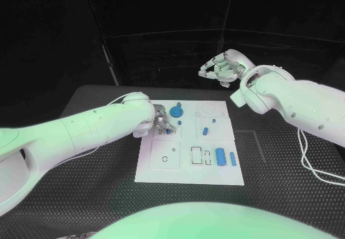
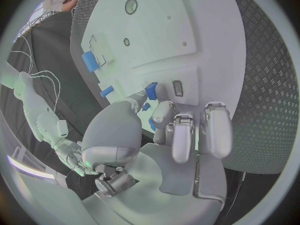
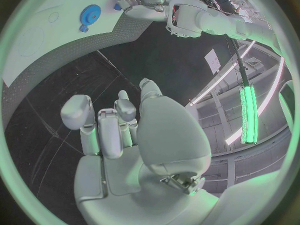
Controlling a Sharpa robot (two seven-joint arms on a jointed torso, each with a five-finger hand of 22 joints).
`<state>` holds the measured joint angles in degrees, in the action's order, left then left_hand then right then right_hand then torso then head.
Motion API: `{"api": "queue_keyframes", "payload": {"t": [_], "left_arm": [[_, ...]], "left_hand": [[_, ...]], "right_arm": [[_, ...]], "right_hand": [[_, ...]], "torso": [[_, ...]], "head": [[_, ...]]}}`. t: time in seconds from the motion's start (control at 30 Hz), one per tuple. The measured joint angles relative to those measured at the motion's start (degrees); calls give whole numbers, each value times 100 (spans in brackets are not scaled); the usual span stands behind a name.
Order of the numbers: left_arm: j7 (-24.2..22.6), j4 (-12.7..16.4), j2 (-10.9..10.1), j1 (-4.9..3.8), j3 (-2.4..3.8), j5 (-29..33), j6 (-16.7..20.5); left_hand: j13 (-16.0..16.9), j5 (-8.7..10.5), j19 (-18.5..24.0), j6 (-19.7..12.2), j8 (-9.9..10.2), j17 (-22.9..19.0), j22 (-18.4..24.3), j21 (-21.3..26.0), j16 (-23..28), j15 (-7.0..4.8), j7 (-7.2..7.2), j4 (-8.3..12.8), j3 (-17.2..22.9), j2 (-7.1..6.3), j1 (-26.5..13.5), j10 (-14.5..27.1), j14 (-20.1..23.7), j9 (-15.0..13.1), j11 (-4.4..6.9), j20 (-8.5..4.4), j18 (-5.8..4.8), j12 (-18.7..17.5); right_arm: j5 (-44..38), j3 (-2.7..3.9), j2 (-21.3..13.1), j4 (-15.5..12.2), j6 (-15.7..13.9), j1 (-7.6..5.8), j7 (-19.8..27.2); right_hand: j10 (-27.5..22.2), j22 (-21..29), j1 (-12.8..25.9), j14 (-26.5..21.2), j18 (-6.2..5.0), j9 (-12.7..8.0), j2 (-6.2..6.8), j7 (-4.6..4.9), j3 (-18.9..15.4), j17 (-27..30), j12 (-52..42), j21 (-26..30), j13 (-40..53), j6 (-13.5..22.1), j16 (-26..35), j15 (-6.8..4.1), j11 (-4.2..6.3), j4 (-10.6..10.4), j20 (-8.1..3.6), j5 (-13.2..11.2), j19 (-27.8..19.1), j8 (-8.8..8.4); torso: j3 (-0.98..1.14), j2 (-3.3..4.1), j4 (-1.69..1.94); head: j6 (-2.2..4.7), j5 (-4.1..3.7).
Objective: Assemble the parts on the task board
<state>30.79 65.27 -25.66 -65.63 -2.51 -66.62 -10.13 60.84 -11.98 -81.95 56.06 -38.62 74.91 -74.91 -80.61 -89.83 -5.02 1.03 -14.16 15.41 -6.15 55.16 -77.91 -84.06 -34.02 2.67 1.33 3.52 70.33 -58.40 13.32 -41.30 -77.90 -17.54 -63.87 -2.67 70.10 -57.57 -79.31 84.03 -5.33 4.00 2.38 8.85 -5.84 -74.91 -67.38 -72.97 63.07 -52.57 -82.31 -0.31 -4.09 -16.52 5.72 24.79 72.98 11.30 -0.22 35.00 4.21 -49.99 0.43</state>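
The white task board [image 1: 188, 167] lies in the middle of the black table. My left hand [image 1: 162, 121] rests over the board's upper left area and pinches a small blue part [image 2: 150, 90] between thumb and finger, close against the board [image 2: 156, 30]. A blue gear [image 1: 178, 110] sits near the board's far edge, also seen as the blue gear [image 3: 92, 13] in the right wrist view. A short blue peg [image 1: 205, 131] lies mid-board. A large blue cylinder [image 1: 220, 155] and a thinner one [image 1: 232, 159] lie at the right. My right hand [image 1: 223, 67] hangs high beyond the board's far edge, fingers curled in, holding nothing.
Outlined rectangular slots [image 1: 198, 155] and round holes [image 1: 164, 159] mark the board's near half. Black patterned table [image 1: 280, 164] surrounds the board. A white cable [image 1: 310, 159] trails over the table at the right under my right arm.
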Motion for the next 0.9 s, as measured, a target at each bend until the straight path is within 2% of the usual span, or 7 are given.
{"api": "queue_keyframes", "payload": {"t": [0.17, 0.27, 0.3, 0.43, 0.6, 0.73, 0.9], "left_arm": [[0, 76, -48, 4, 0, -3, 31], [0, 128, -92, 14, 29, -3, 48], [0, 141, -106, 17, 52, -3, 52], [2, 211, -174, 13, 219, -3, 64], [3, 331, -286, -65, 418, -5, 63], [4, 441, -401, -190, 502, -5, 49], [5, 486, -497, -288, 595, -6, 30]], "left_hand": [[-3, 0, 0, -2, 4, 0, 0, 0, 0, 0, 0, -118, -217, 29, 29, 0, 0, 40, 0, 0, 0, 0], [-52, 0, 0, -3, 5, 0, 0, 24, 0, 0, 0, -174, -317, 56, 56, 0, 0, 62, 0, 0, 0, 0], [-71, 0, 0, -3, 5, 0, 0, 41, 0, 0, 0, -198, -342, 56, 56, 0, 0, 72, 0, 0, 0, 0], [-116, 0, 0, -25, 5, 0, 0, 45, 0, 0, 22, -225, -451, 55, 56, 0, 0, 90, 0, 0, 0, 0], [-151, 0, 18, -25, 5, 0, 0, 86, 0, 0, 21, -236, -536, 56, 56, 22, 0, 103, -22, -17, 1, -22], [-240, 0, 57, -80, 5, 0, 0, 134, 0, 0, 32, -241, -629, 82, 82, 96, 0, 128, -32, -17, 2, -99], [-463, 0, 179, -267, 73, 0, 75, 292, 0, 0, 109, -237, -796, 151, 154, 290, 0, 211, -79, 12, 1, -269]], "right_arm": [[0, 0, 2, 13, 13, 0, 3], [0, -1, 2, 23, 17, 0, 4], [0, -1, 2, 26, 18, 1, 5], [0, -2, 0, 32, 19, 1, 6], [0, -3, -15, 46, 20, 1, 6], [0, -4, -29, 56, 20, 2, 6], [0, -6, -34, 69, 20, 3, 6]], "right_hand": [[0, 5, 17, 0, 0, 0, -17, 20, 0, -4, 0, 2, -7, 21, 0, 0, 0, 0, 0, 0, 0, 0], [0, 6, 22, 0, 0, 0, -22, 20, 0, -4, 0, 2, -7, 21, 0, 0, 0, 0, 0, 0, 0, 0], [0, 5, 22, 0, 0, 0, -22, 20, 0, -4, 0, 2, -7, 20, 0, 0, 0, 0, 0, 0, 0, 0], [0, 17, 22, 0, 0, 0, -22, 20, 0, -4, 0, 2, -7, 20, 13, 0, 0, 0, 21, 0, -21, 0], [0, 17, 22, 0, 0, 1, -22, 1, -14, -3, 0, 2, -6, 40, 31, 0, 0, -15, 21, 0, -21, 0], [1, 17, 22, 0, 0, 1, -22, 1, -30, -3, 0, 2, -6, 40, 31, 0, 0, 1, 21, 0, -21, 0], [0, 17, 22, 0, 0, 1, -22, 1, -30, -3, 0, 2, -6, 40, 31, 0, 0, 1, 21, 0, -21, 0]], "torso": [[0, 0, 0], [0, -1, 0], [0, -1, 0], [1, -4, 1], [2, -4, 1], [3, -5, 5], [2, -1, 5]], "head": [[0, -7], [0, -10], [0, -10], [0, -20], [0, -30], [0, -38], [0, -41]]}}
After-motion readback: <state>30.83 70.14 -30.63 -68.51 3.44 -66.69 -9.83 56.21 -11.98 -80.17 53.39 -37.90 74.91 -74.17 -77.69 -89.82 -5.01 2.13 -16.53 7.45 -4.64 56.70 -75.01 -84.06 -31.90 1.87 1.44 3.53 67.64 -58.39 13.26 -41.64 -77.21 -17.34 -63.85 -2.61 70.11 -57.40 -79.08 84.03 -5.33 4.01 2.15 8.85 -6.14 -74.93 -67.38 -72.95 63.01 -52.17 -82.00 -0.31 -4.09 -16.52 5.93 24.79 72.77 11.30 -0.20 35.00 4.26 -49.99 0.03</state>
